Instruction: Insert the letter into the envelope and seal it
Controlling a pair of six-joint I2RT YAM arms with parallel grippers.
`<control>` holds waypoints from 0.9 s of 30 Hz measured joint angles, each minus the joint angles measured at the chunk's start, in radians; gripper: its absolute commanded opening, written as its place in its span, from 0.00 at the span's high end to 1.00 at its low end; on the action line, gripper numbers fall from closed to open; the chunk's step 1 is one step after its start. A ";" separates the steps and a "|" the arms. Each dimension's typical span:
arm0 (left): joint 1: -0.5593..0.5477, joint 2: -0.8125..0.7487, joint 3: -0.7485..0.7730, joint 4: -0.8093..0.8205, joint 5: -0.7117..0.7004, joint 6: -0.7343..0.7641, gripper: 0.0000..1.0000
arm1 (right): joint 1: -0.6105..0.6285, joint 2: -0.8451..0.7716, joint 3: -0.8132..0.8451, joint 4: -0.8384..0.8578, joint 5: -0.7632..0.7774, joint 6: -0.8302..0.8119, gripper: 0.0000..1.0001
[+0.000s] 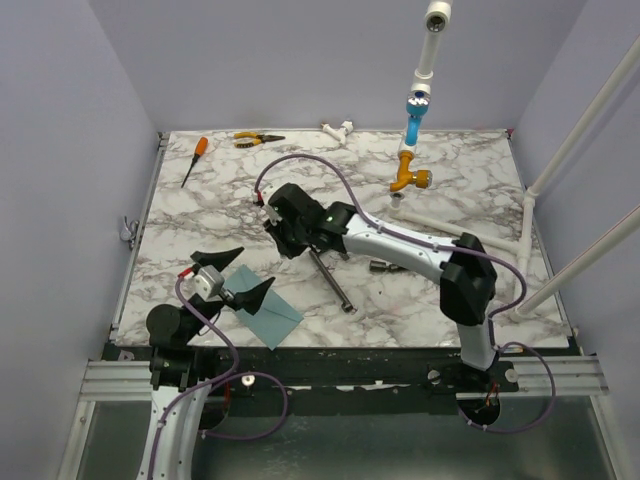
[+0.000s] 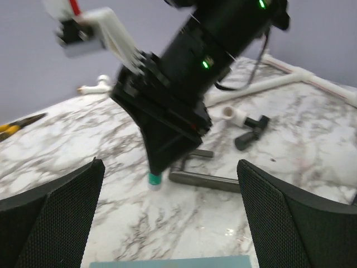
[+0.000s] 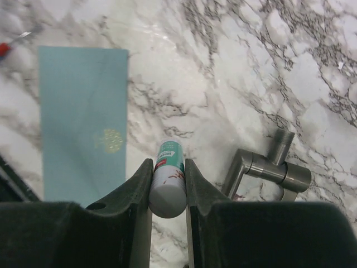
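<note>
Top view: the envelope lies flat at the near-left of the table, its long axis running diagonally from far-left to near-right; the left end effector hangs spread wide over it, clasping nothing; the letter shows nowhere.

Left wrist view: the right end effector looms close, so the arms could clash.

Right wrist view: it is clamped on a glue stick, parallel to the envelope's long side but over bare marble; lowered here it would likely smear the table, and the unpinned paper could skid.

Top looks down; wrist views share envelope
</note>
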 measured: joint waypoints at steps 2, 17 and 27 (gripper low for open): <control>0.003 -0.001 0.010 -0.027 -0.095 0.019 0.01 | -0.008 0.072 0.033 -0.016 0.040 0.014 0.99; 0.009 -0.002 0.024 -0.095 -0.378 0.083 0.01 | -0.034 0.259 0.077 0.031 0.152 0.047 0.99; 0.010 -0.002 0.024 -0.095 -0.378 0.086 0.01 | -0.047 0.290 0.082 0.091 0.181 0.060 0.77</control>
